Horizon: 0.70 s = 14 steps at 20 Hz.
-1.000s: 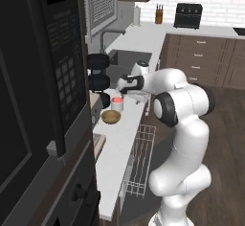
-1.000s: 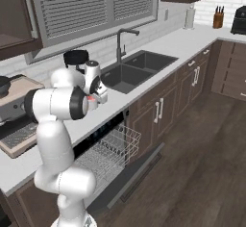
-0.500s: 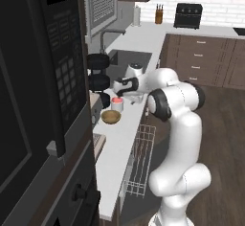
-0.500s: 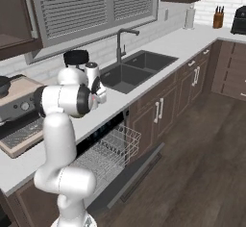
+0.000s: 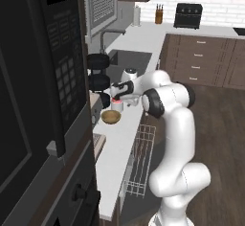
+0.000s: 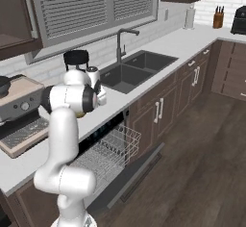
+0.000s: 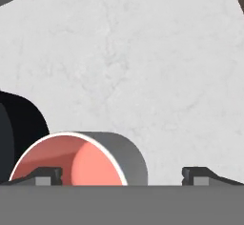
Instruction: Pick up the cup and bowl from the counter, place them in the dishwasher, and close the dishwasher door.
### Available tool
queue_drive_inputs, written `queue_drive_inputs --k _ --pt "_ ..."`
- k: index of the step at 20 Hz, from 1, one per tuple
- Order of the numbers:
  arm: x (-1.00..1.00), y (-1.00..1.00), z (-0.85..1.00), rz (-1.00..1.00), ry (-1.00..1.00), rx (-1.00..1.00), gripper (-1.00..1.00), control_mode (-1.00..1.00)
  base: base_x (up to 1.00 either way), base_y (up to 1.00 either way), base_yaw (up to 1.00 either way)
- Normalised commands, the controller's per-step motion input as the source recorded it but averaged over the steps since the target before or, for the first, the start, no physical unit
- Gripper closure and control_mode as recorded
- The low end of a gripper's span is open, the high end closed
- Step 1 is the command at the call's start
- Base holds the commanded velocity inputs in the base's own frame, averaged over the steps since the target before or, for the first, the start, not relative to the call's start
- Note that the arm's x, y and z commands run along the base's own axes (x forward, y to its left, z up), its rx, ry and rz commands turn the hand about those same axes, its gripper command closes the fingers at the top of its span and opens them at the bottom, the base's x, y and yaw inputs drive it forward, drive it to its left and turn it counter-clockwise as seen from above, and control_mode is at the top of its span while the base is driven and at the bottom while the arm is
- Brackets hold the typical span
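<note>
Gripper: the gripper (image 7: 121, 174) hangs just above the cup, its jaws spread wide with nothing clamped; one fingertip (image 7: 46, 174) lies over the cup's red inside, the other (image 7: 199, 174) stands off to the side over bare counter. From the left base view the hand (image 5: 120, 90) sits right over the cup.
Cup: the cup (image 5: 116, 105) stands upright on the counter, white outside, red inside (image 7: 71, 159), just behind the bowl and beside the black stacked rounds (image 5: 98, 72).
Bowl: the tan bowl (image 5: 111, 117) rests on the counter, close to the cup, nearer the camera.
Counter: the pale counter (image 5: 118, 143) runs past the sink (image 6: 132, 69) and faucet (image 6: 121, 41).
Dishwasher: its door (image 6: 137, 170) is dropped open and the white wire rack (image 6: 108, 151) is pulled out below the counter edge.
</note>
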Motion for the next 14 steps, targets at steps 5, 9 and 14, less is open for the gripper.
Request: queue_drive_inputs --k 5,9,14 --pt "0.14 0.0 -0.24 -0.02 0.0 0.0 -1.0 -1.0 0.0 0.0 0.0" --pt "0.0 0.0 -0.21 -0.01 0.0 0.0 1.0 -1.0 0.0 0.0 0.0" --pt "0.0 0.0 -0.19 0.0 0.0 0.0 1.0 -1.0 0.0 0.0 0.0"
